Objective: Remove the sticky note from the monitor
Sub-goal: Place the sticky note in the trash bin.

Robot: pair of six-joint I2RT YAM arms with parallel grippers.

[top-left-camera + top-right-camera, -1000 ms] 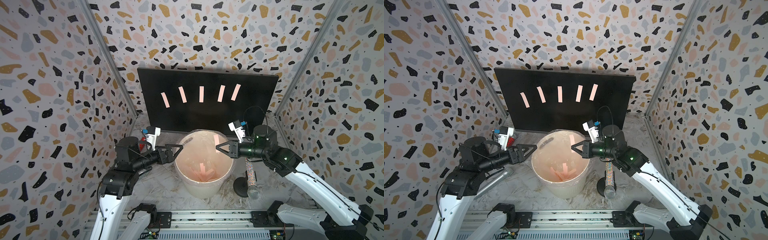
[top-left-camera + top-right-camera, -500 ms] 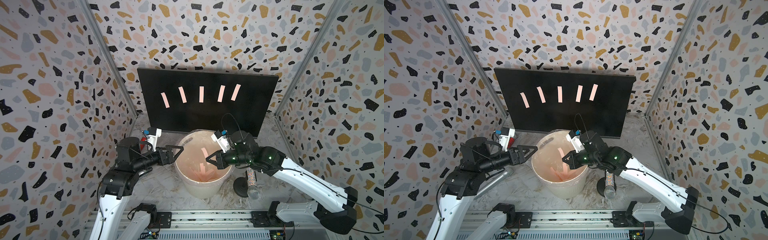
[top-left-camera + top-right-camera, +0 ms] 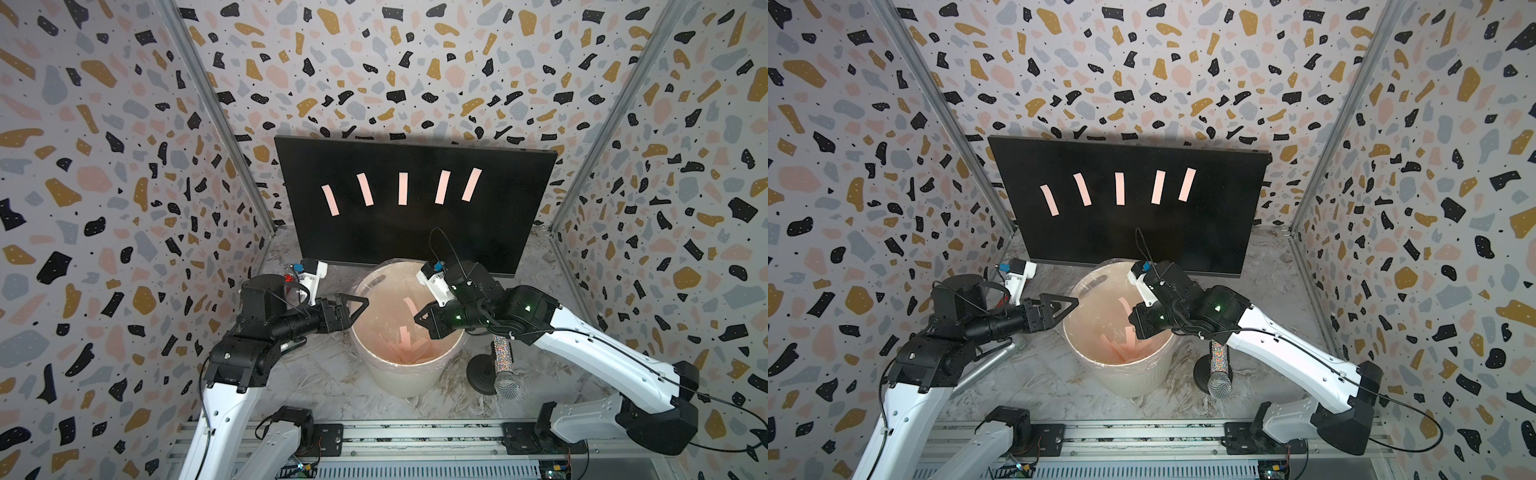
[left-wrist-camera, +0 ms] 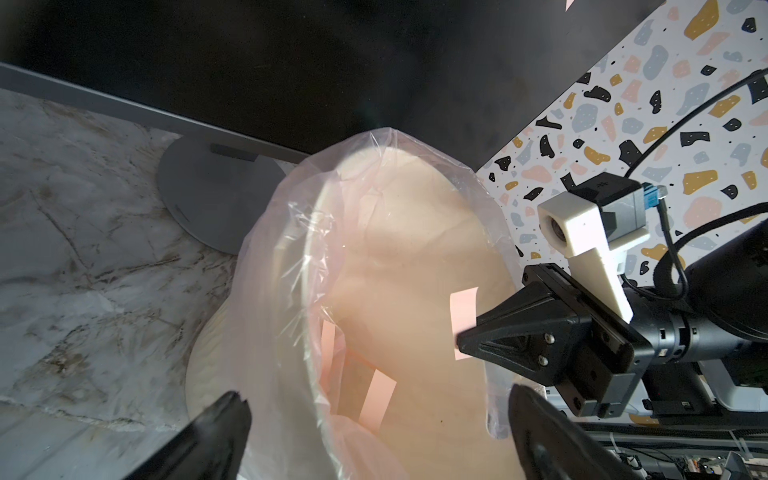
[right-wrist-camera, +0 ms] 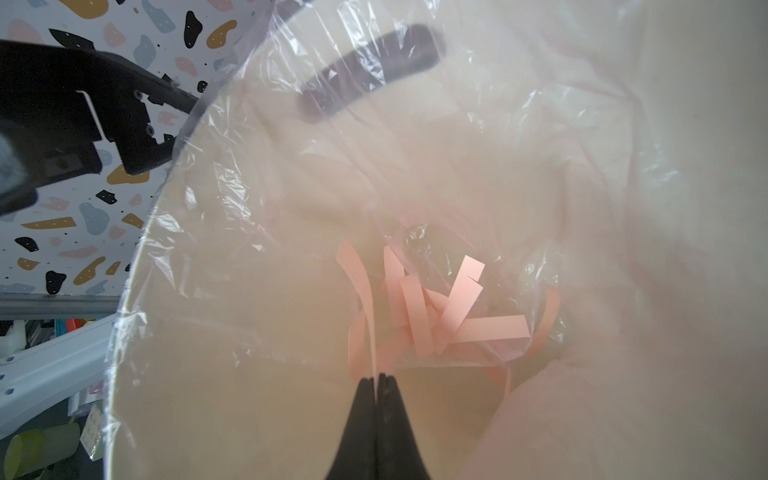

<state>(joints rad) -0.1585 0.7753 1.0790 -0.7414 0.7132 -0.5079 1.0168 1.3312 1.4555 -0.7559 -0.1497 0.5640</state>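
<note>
The right gripper (image 4: 461, 345), jaws pressed together, pinches a pink sticky note (image 4: 463, 309) at the mouth of the white bucket (image 4: 415, 232), whose clear plastic liner (image 4: 286, 249) holds more pink strips (image 4: 328, 349). The left gripper (image 4: 376, 397) stands wide open, its fingers (image 4: 220, 432) far apart before the bucket. Behind, the monitor (image 4: 291, 62) and its round grey foot (image 4: 208, 191) stand on the marbled tabletop (image 4: 83, 249).

Notes (image 3: 402, 188) on monitor (image 3: 415, 237); bucket (image 3: 405, 376) before monitor; microphone (image 3: 505, 368) right of bucket.

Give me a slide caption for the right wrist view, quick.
Right gripper, shut on a pink sticky note, holds it over the lined bucket, where discarded notes lie piled.
</note>
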